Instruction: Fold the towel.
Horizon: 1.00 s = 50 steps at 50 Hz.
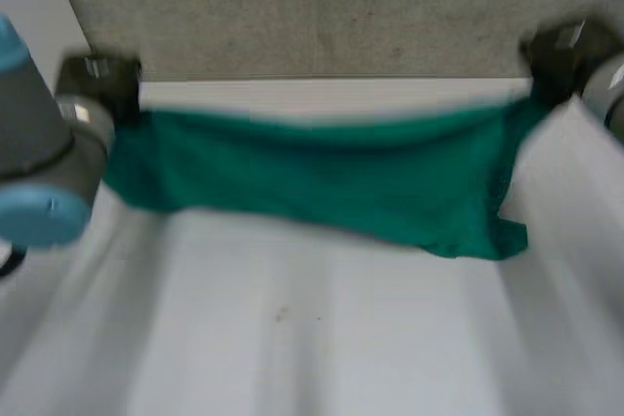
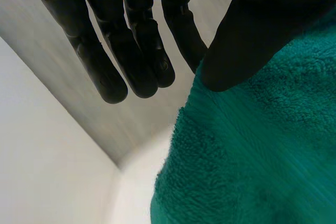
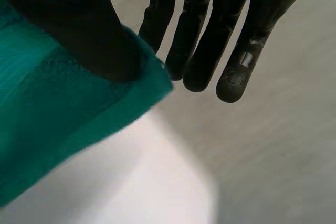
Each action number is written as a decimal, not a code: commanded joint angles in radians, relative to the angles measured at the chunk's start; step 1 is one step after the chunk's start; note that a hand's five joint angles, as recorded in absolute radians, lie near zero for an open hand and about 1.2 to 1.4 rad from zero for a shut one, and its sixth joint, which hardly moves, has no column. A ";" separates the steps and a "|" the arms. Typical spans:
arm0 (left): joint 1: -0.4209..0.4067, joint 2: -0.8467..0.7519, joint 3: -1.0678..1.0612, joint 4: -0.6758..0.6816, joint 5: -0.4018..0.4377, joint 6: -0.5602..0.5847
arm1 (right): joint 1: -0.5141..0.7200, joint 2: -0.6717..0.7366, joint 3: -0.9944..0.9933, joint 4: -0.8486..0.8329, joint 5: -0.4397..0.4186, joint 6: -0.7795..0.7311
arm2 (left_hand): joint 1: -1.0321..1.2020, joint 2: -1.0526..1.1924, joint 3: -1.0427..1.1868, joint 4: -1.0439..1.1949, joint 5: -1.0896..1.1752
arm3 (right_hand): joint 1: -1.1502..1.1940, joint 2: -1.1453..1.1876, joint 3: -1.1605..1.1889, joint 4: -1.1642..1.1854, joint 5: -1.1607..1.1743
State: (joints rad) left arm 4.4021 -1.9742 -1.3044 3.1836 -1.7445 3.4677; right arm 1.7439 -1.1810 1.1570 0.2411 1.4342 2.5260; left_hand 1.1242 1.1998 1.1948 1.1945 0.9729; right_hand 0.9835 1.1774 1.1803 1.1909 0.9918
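A green towel [image 1: 322,177] hangs stretched between my two hands over the far part of the white table [image 1: 312,338], sagging in the middle, with a fold drooping at its right end. My left hand [image 1: 97,80] holds its left corner. In the left wrist view the thumb [image 2: 262,30] presses the towel [image 2: 262,156] against the straight fingers [image 2: 136,40]. My right hand [image 1: 565,51] holds the right corner. There the thumb [image 3: 79,30] pins the towel's edge [image 3: 47,108] against the fingers [image 3: 210,30].
A grey wall rises beyond the table's far edge. My left arm's grey joint with a blue cap [image 1: 39,172] stands at the table's left side. The right arm [image 1: 609,94] comes in at the right.
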 commanded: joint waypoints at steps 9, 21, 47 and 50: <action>-0.004 0.167 0.071 0.476 -0.116 0.007 | 0.037 -0.216 0.036 -0.536 -0.072 0.273 | 0.272 0.196 0.201 0.202 0.249 | 0.413 0.219 0.216 0.205 0.230; 0.014 0.196 -0.485 0.467 -0.096 -0.006 | 0.022 -0.269 0.572 -0.531 -0.212 0.269 | 0.272 0.196 0.201 0.202 0.249 | 0.413 0.219 0.216 0.205 0.230; 0.011 0.248 -0.593 0.162 -0.081 -0.064 | -0.058 -0.095 0.678 -0.457 -0.196 0.134 | -0.767 -0.842 -0.837 -0.837 -0.790 | 0.413 0.219 0.216 0.205 0.230; 0.033 0.258 -0.541 0.153 -0.053 -0.062 | -0.087 -0.095 0.678 -0.456 -0.199 0.132 | -0.746 -0.822 -0.817 -0.817 -0.770 | 0.413 0.219 0.216 0.205 0.230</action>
State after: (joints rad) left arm 4.4052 -1.7468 -1.9159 3.3431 -1.8258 3.4032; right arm 1.7049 -1.2724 1.8314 -0.2100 1.2393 2.6590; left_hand 0.3817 0.3624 0.3649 0.3556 0.1743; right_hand 0.9835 1.1780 1.1855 1.1929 0.9953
